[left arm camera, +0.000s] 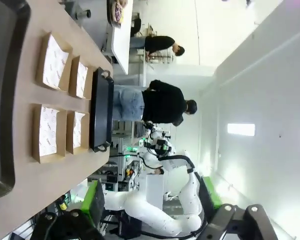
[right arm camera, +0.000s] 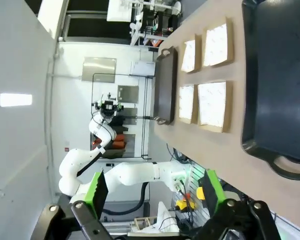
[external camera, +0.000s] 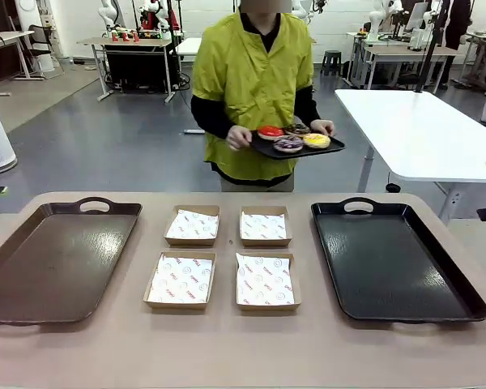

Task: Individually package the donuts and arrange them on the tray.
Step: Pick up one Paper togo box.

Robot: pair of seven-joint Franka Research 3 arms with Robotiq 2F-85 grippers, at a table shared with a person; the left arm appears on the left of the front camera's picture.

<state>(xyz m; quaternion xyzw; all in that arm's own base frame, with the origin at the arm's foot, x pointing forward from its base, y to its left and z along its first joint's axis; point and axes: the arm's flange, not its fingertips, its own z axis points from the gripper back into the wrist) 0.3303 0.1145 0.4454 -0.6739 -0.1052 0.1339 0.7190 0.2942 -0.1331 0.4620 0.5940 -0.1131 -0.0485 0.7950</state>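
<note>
**Donuts awaiting hand-over**

Four donuts [external camera: 296, 136] lay on a small tray [external camera: 263, 151] the person [external camera: 255, 81] held beyond the tabletop's [external camera: 227, 352] far edge. The left gripper [left arm camera: 150, 212] and right gripper [right arm camera: 155, 210] stood fingers apart, empty. Tilting that tray could spill donuts short of the boxes [external camera: 181, 307].

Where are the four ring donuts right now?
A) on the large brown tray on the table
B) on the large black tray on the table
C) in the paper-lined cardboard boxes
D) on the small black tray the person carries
D: the four ring donuts sit together on the small black tray, which the person's hands hold at waist height.
</note>
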